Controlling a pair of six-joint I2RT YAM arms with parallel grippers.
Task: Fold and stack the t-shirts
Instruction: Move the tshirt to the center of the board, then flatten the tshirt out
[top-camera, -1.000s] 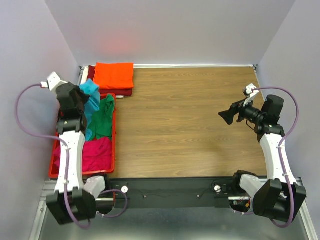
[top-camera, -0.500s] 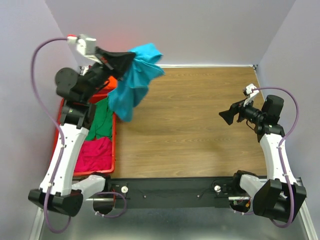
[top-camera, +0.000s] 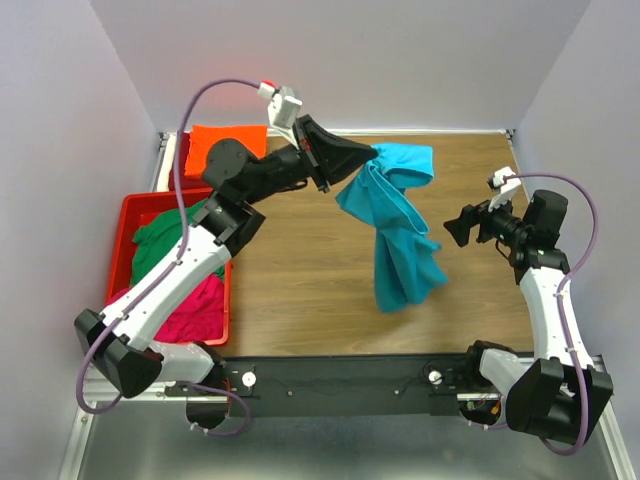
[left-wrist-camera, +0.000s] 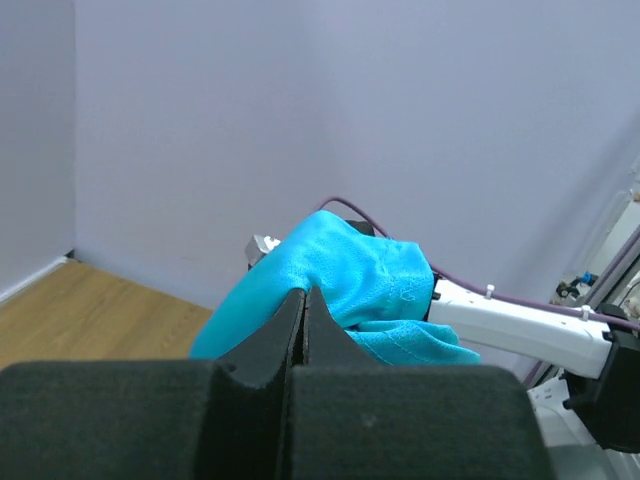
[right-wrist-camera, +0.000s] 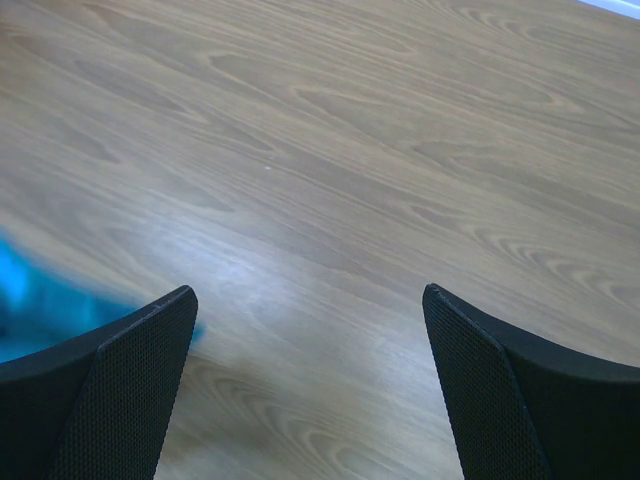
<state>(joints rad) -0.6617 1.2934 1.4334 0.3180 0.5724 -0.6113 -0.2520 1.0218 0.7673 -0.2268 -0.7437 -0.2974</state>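
My left gripper is shut on the turquoise t-shirt and holds it high over the middle of the table, the cloth hanging down in a long bunch. In the left wrist view the closed gripper pinches the turquoise t-shirt. My right gripper is open and empty, just right of the hanging shirt. In the right wrist view the open gripper faces bare wood, with a turquoise blur at the left edge. A green t-shirt and a magenta t-shirt lie in the red crate.
A folded orange t-shirt lies on a dark red one at the table's back left, beside the crate. Purple walls close in the back and both sides. The wooden table spreads under the hanging shirt.
My left arm has swung right from over the crate to the table's middle, carrying the turquoise t-shirt up and across. The right arm has not moved.
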